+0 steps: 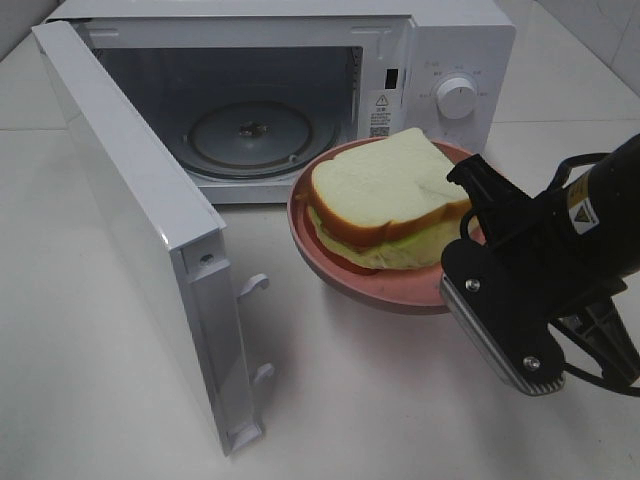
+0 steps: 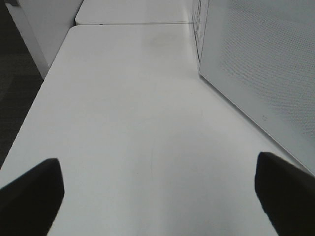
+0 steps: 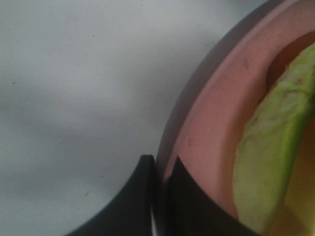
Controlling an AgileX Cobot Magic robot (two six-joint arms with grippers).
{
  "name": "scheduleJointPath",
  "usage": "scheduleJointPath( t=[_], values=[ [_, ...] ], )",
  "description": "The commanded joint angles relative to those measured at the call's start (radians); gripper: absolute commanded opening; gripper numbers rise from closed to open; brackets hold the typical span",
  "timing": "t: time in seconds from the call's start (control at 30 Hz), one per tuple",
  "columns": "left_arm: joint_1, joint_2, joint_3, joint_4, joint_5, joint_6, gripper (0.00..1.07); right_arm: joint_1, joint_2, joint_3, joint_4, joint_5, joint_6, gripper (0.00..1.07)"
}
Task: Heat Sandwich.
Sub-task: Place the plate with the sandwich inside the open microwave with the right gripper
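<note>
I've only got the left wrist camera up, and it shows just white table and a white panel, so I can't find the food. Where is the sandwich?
Observer: The sandwich lies on a pink plate just in front of the microwave, towards its right side.
Operator: Is anything holding that plate?
Observer: Yes, the right gripper is shut on the plate's rim, and the plate looks raised off the table.
Operator: Is the oven ready to take it?
Observer: Its door is swung wide open, and the turntable inside has nothing on it.
</note>
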Motion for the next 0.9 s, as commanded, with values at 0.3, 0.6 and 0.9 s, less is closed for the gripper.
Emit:
scheduleJointPath(
  t=[0.3, 0.6, 0.9],
  values=[
    [0.003, -0.027, 0.002, -0.006, -0.007, -0.002, 1.03, -0.051, -0.006, -0.040, 0.122, 0.021, -0.236, 0.00],
    [0.003, -0.027, 0.002, -0.006, -0.007, -0.002, 1.03, -0.040, 0.001, -0.051, 0.132, 0.031, -0.236, 0.00],
    [0.003, -0.027, 0.002, -0.006, -0.007, -0.002, 1.03, 0.011, 0.087, -0.120, 0.139, 0.040, -0.233, 0.00]
  ],
)
